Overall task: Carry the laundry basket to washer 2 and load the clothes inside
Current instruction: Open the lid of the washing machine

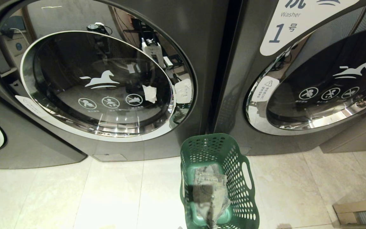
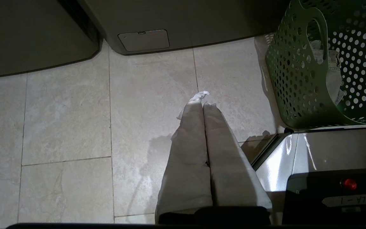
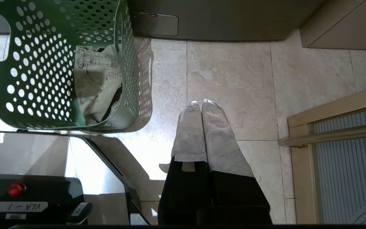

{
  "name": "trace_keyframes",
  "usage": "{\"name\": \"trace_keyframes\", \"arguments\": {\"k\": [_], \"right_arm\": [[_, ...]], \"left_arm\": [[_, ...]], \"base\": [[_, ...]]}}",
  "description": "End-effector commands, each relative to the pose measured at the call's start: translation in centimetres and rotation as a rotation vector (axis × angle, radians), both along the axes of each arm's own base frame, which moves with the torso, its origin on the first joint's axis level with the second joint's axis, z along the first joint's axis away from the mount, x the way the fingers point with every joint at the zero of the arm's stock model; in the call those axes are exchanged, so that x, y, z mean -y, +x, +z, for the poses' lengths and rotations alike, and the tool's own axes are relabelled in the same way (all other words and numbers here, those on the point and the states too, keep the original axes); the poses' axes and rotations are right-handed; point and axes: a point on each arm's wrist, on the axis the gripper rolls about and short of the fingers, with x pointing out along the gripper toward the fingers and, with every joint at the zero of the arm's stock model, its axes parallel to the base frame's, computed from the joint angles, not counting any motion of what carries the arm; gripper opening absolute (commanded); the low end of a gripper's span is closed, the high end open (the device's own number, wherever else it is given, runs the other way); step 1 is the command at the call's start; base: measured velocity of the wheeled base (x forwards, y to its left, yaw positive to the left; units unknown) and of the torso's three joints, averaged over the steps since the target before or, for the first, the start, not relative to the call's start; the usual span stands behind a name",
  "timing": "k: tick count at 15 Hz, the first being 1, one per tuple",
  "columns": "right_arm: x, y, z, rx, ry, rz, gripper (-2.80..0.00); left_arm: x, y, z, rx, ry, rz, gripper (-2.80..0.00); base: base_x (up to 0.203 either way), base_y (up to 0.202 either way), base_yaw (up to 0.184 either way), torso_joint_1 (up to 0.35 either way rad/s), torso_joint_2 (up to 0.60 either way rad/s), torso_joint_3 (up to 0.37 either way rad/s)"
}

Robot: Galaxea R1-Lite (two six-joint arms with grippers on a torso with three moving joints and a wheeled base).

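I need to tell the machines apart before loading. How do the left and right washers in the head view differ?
The right washer bears a white label with the numeral 1; the left washer shows no numeral here. The left washer's door is seen whole; the right washer's is cut off. Both are dark grey, chrome-rimmed, doors shut, with a horse logo.

- A laundry room or self-service laundrette.
- Big dark grey front-loading washers (image 1: 106,82) stand side by side, each with a round chrome-rimmed glass door bearing a horse logo and warning icons.
- One machine carries a white label (image 1: 292,27) reading "Washer" and "1".
- A green perforated laundry basket (image 1: 233,162) with denim clothes (image 1: 210,187) sits on the pale tiled floor (image 1: 75,190).
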Motion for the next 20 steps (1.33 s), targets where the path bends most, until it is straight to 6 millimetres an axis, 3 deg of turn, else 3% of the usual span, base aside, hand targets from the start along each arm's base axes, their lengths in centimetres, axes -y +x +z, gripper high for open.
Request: {"name": "trace_keyframes", "arguments": {"k": [1,20], "right_arm": [[0.0,0.02,-0.01,-0.004,0.005,0.0,-2.8],[0.0,0.02,-0.03,-0.005,0.002,0.0,-2.8]], "left_arm": [[0.01,-0.02,0.01,0.0,0.001,-0.003,-2.8],[0.0,-0.02,0.01,0.0,0.002,0.001,-2.8]], "base": [[0.0,0.0,0.0,0.0,0.0,0.0],[0.0,0.0,0.0,0.0,0.0,0.004]]}}
